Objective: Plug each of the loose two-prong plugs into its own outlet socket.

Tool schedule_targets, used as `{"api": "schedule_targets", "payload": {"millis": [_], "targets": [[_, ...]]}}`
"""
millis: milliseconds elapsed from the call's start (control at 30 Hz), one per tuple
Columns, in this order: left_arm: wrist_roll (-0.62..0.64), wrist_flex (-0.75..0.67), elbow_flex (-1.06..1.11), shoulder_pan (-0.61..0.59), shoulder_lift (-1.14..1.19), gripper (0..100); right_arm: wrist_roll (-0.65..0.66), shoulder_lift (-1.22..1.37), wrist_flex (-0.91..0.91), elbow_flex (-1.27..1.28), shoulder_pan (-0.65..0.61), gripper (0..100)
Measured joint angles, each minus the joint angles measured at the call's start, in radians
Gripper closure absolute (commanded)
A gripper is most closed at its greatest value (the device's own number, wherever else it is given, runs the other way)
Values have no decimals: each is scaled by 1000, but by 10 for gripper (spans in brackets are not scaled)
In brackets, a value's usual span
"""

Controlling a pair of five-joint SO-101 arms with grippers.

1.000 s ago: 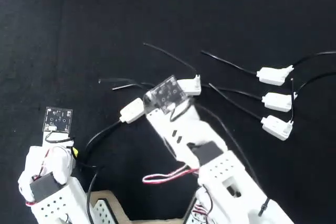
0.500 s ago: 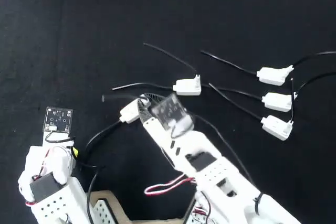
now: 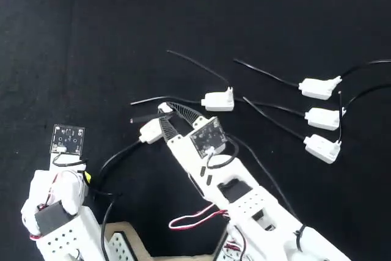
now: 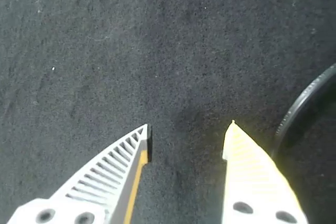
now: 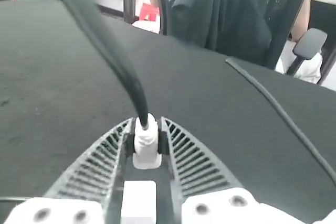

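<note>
Right gripper (image 5: pixel 146 121), ribbed white plastic, clenched on plug (image 5: pixel 145 145) near table (image 3: pixel 91 41) centre. Left gripper (image 4: pixel 190 126) jaws parted, front-left corner. Black felt cover. Blocky white sockets (image 3: pixel 322 117) at right edge. Dark garment (image 5: pixel 226 9) behind.

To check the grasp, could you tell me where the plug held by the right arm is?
The plug sits clamped in the right tool, seen in the right wrist view, near the table's middle beside a white socket.
</note>
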Motion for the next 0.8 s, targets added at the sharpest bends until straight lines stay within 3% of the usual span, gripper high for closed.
{"api": "schedule_targets", "payload": {"millis": [333,633,800], "targets": [[0,0,0,0,0,769,-37,153,-2,-6,0,987],[0,0,0,0,0,769,3,534,-381,-48,0,987],[0,0,0,0,0,769,5,680,-422,-138,0,987]]}}
